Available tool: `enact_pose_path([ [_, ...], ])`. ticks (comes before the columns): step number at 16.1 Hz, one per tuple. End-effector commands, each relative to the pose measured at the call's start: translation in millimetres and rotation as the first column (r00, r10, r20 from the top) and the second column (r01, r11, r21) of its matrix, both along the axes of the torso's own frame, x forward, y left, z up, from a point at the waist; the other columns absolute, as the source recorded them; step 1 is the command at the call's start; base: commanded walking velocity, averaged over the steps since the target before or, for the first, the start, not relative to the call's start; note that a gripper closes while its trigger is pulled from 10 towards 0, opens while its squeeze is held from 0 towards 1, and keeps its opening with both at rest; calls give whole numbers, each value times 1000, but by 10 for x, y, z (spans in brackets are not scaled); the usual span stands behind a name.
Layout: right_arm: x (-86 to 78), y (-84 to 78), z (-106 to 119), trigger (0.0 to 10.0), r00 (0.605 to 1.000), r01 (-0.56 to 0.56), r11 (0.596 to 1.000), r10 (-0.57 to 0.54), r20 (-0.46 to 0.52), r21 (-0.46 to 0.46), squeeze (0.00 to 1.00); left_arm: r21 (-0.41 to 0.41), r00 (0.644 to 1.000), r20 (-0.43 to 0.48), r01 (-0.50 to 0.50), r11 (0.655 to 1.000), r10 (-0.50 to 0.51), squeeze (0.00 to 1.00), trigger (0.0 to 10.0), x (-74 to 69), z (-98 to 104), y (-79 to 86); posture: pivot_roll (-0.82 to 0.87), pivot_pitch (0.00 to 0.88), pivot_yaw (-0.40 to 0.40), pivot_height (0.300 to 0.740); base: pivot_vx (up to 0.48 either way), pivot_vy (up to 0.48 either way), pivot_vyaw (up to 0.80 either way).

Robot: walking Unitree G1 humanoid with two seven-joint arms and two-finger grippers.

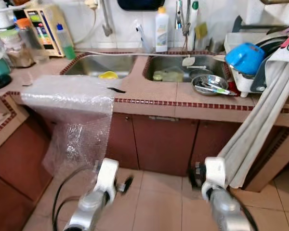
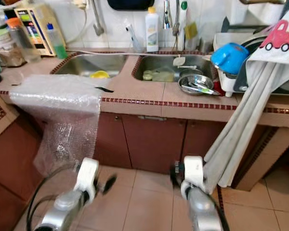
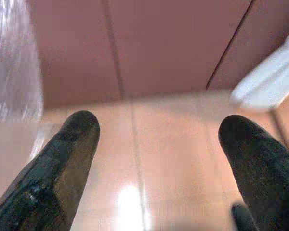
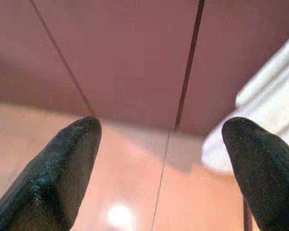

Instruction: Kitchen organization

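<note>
Both grippers, left (image 3: 156, 159) and right (image 4: 161, 163), hang wide and empty below the tabletop (image 1: 154, 91); raise one squarely toward the bubble wrap (image 1: 70, 96) before closing.

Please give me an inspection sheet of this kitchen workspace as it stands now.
Surface: tiled counter with double sink.
Job's things: steel bowl with utensils at the sink's edge; blue bowl on the dish rack.
Clutter: bubble wrap draped over the counter edge; detergent bottle; jars.
Hands: left hand and right hand open, low before the cabinets.
Cables: black cable by the left arm.
Surroundings: hanging towel; tiled floor.
</note>
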State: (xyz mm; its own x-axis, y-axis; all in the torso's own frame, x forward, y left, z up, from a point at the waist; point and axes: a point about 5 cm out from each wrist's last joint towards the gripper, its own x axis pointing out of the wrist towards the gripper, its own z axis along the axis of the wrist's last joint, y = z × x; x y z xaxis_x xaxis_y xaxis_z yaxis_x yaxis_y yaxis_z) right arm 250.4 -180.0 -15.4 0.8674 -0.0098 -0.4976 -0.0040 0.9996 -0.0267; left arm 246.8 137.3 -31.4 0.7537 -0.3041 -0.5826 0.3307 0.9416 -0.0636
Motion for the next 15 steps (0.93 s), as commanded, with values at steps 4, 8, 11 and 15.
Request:
enact_pose_path([
  [4,-249,-12,-380,10000,973,-5,1000,2,-230,-13,0,120,979,-205,36,992,-11,0,10000,-347,-342,170,-60,0,101,740,0,0,0],
  [8,-717,-80,-694,10000,885,-167,978,93,-457,-125,0,237,928,-349,218,947,-126,0,10000,-646,-536,220,-48,0,94,740,0,0,-564],
  [11,-842,-152,-745,10000,870,-155,983,89,-485,-99,0,229,925,-360,217,949,-124,0,10000,-674,-552,224,-45,0,95,740,0,0,-738],
  [15,-958,-176,-795,10000,832,-246,960,139,-538,-133,0,255,904,-387,296,921,-183,0,10000,-651,-545,229,-47,0,105,740,0,0,-738],
])
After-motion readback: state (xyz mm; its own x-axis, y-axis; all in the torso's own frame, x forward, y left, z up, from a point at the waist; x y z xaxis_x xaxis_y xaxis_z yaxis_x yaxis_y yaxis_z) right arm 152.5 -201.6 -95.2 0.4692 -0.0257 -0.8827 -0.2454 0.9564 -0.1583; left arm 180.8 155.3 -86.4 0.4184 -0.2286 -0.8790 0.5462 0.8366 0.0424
